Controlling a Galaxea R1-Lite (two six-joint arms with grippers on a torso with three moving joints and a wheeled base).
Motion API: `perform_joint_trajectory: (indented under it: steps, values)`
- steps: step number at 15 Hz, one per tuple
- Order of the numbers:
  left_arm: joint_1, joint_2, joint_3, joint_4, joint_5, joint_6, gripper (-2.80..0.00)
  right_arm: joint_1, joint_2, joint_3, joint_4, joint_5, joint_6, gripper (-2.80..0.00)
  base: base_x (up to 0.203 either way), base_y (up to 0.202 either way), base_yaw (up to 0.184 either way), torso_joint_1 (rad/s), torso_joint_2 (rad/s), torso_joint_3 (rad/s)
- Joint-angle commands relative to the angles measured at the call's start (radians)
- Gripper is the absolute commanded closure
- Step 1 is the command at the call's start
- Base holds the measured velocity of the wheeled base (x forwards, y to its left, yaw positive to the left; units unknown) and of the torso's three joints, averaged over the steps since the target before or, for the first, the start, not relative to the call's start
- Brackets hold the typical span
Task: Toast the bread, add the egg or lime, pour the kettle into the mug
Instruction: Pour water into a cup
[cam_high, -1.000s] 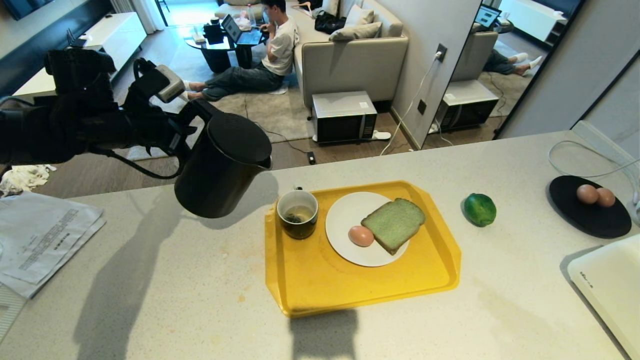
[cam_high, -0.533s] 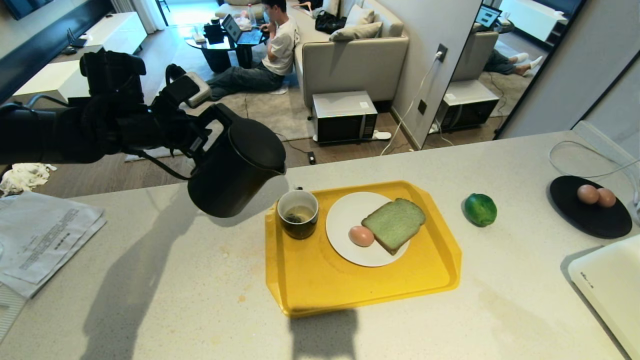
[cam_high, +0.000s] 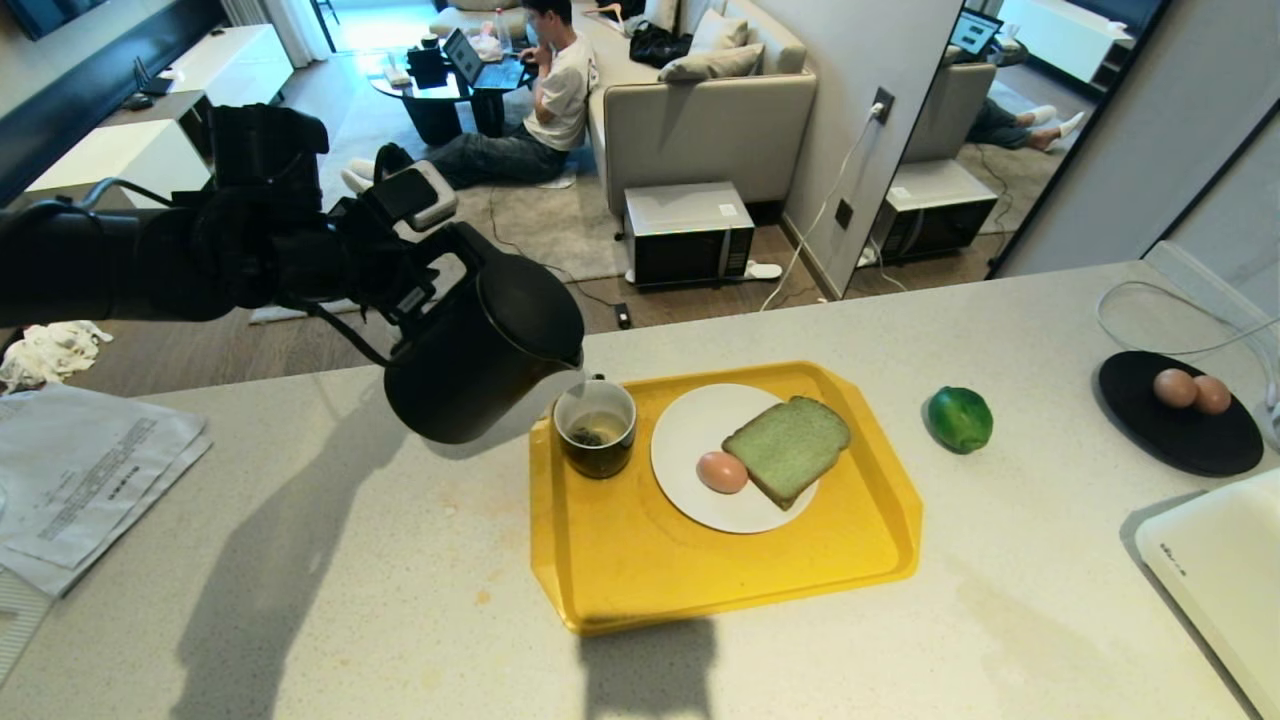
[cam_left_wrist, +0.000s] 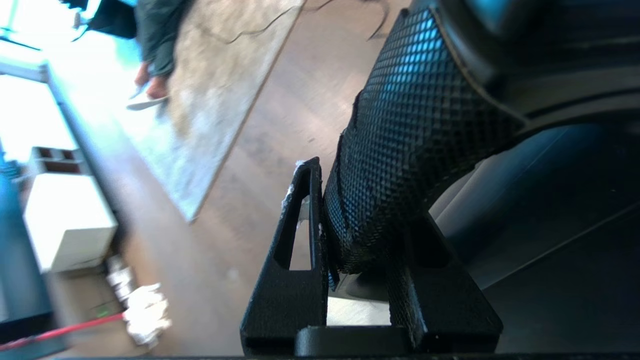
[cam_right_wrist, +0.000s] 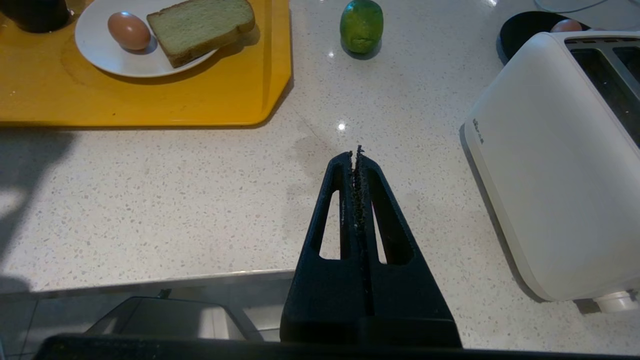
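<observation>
My left gripper is shut on the loop handle of the black kettle and holds it in the air, tilted to the right. The spout hangs just above the left rim of the dark mug, which has pale liquid inside. In the left wrist view the fingers clamp the textured handle. The green bread and the egg lie on a white plate on the yellow tray. The lime sits right of the tray. My right gripper is shut and empty over the counter's near edge.
A black round base with two brown eggs stands at the far right, with a white toaster in front of it. Papers lie at the counter's left. A person sits on the floor beyond the counter.
My left arm has carried the kettle to the right and tipped it further. Its spout has come from left of the tray to over the mug's rim.
</observation>
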Motion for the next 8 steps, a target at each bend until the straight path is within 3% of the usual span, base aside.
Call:
perform_joint_trajectory:
  steps: [1, 8]
  values:
    - [-0.012, 0.001, -0.004, 0.003, 0.029, 0.024, 0.0, 0.0, 0.002, 0.002, 0.0, 0.0, 0.0, 0.0, 0.0, 0.0, 0.0, 0.0, 0.0, 0.0]
    - [-0.046, 0.007, -0.053, 0.059, 0.088, 0.077, 0.0, 0.0, 0.002, 0.002, 0.0, 0.0, 0.0, 0.0, 0.0, 0.0, 0.0, 0.0, 0.0, 0.0]
